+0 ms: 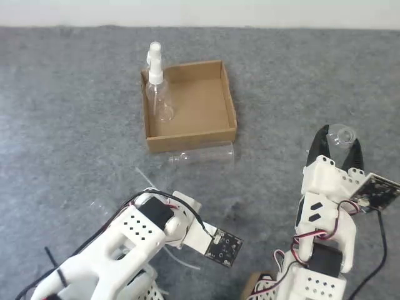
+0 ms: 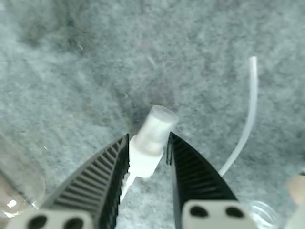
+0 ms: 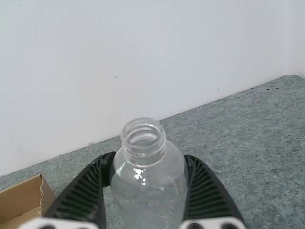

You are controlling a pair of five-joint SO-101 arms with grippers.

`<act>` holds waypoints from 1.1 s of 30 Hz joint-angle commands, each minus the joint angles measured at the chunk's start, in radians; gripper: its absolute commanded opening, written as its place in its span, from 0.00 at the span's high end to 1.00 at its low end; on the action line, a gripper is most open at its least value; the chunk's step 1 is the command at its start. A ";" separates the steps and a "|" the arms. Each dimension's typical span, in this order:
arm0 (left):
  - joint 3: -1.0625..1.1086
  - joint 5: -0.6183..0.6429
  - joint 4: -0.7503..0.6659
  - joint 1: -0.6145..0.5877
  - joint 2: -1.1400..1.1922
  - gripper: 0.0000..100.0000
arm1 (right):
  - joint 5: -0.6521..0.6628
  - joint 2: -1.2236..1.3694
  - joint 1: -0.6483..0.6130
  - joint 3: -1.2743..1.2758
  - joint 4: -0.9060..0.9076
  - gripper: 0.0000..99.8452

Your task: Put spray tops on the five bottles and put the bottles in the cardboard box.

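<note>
Two capped bottles, we judge, stand in the cardboard box; one uncapped bottle lies just before it; our right gripper clamps an open-necked bottle upright; our left gripper straddles a spray top on the table; most of the work remains.

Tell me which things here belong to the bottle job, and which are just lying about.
Job: cardboard box; capped bottle standing in it; empty bottle lying in front of the box; open bottle in the right tool; spray top between the left tool's open fingers.
Lying about: grey mat; the arms' cables.
</note>
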 commanded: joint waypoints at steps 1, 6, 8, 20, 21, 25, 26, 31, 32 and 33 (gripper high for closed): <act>-0.007 -0.008 -0.021 0.009 -0.023 0.88 | 0.002 -0.021 -0.008 -0.020 -0.028 0.98; -0.005 -0.008 -0.023 0.011 -0.021 0.88 | 0.002 -0.021 -0.010 -0.018 -0.028 0.98; -0.001 -0.008 -0.025 0.011 -0.015 0.88 | 0.002 -0.021 -0.010 -0.018 -0.028 0.98; -0.260 0.031 0.018 0.028 0.480 0.88 | 0.002 -0.021 -0.010 -0.017 -0.028 0.98; -0.291 0.043 0.032 0.028 0.517 0.88 | 0.002 -0.021 -0.010 -0.017 -0.028 0.98; -0.357 0.097 0.048 0.031 0.603 0.90 | 0.002 -0.021 -0.010 -0.017 -0.028 0.98; -0.358 0.100 0.048 0.031 0.605 0.92 | 0.002 -0.021 -0.010 -0.017 -0.028 0.98; -0.354 0.104 0.046 0.031 0.568 0.98 | 0.002 -0.021 -0.010 -0.017 -0.028 0.98; -0.354 0.106 0.048 0.031 0.559 0.98 | 0.002 -0.021 -0.010 -0.017 -0.028 0.98; -0.352 0.107 0.048 0.029 0.546 0.98 | 0.002 -0.021 -0.010 -0.017 -0.028 0.98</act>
